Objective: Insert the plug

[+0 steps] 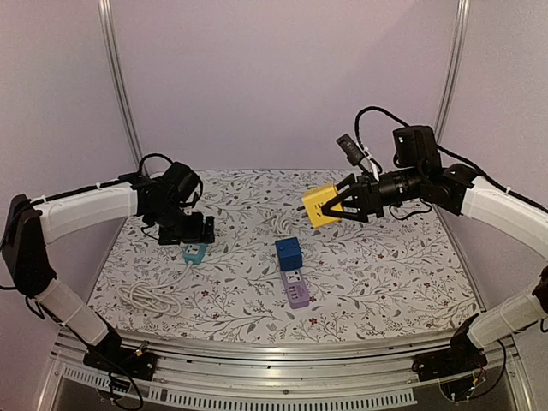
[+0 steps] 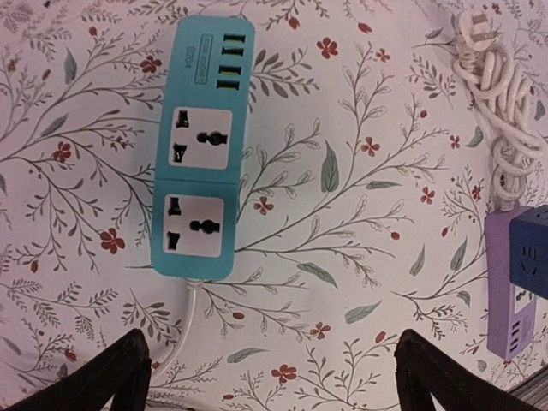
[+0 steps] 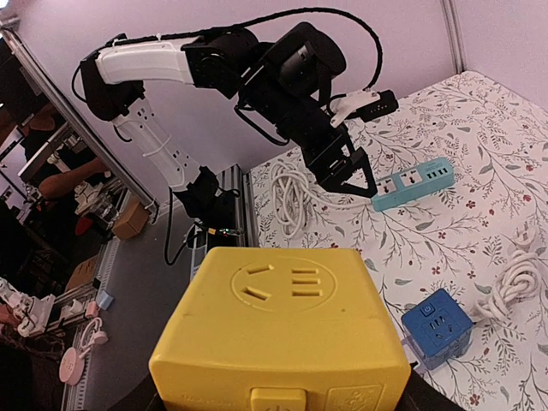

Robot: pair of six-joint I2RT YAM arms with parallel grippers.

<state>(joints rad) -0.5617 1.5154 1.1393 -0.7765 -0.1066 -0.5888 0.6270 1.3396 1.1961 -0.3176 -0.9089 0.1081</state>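
Note:
My right gripper [image 1: 341,205] is shut on a yellow cube socket [image 1: 320,205] and holds it in the air over the back of the table. The cube fills the lower middle of the right wrist view [image 3: 282,334], its socket face up. A teal power strip [image 1: 195,252] lies on the table at the left. My left gripper [image 1: 190,229] hovers just above it, open and empty. In the left wrist view the strip [image 2: 199,145] lies ahead of the spread fingers [image 2: 111,377], with both sockets free. A white plug [image 2: 469,30] ends a bundled cord at the top right.
A blue cube socket [image 1: 288,253] sits on a purple power strip [image 1: 296,289] at the table's middle. The teal strip's white cable [image 1: 150,295] lies coiled at the front left. Another white cord [image 3: 514,282] lies near the blue cube.

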